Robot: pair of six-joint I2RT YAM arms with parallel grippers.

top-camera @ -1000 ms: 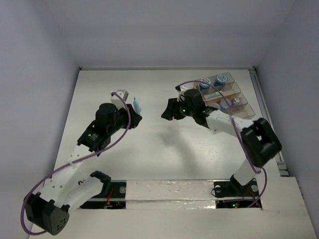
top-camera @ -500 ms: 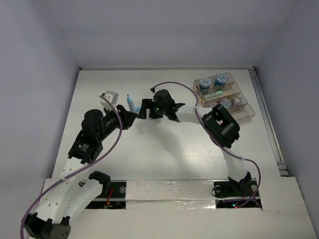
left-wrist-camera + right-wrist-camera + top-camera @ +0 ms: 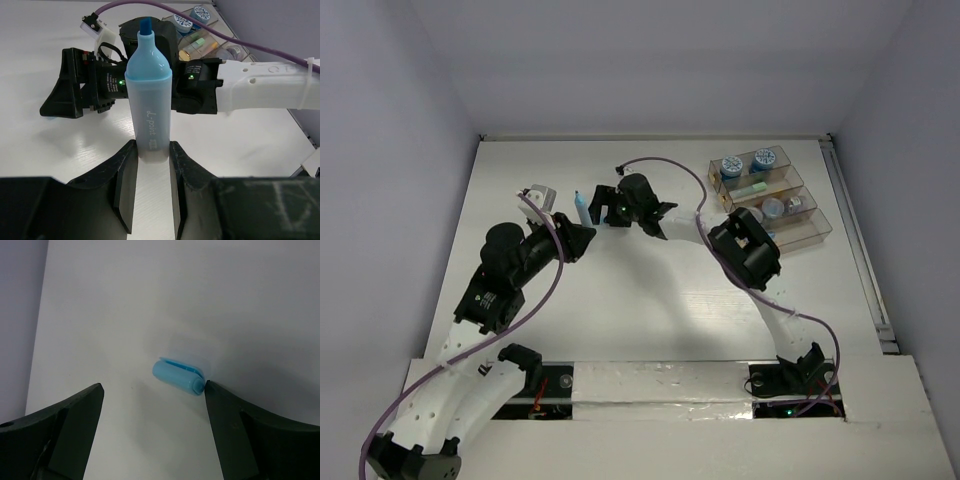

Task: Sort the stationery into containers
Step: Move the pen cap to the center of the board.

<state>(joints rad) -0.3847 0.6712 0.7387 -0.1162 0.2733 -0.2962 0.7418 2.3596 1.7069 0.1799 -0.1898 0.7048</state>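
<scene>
Left wrist view: left fingers (image 3: 125,185) pinch the light-blue marker (image 3: 148,100); spread right fingers (image 3: 70,425), closing off-centre, could push the blue cap on the table.

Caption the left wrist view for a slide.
Left gripper clamps a light-blue marker by its base; the open right gripper sits behind it.

White lettering reading "point", preceded by what looks like an "L", runs along the barrel of the light-blue marker (image 3: 148,100); smaller print beneath is illegible.
</scene>
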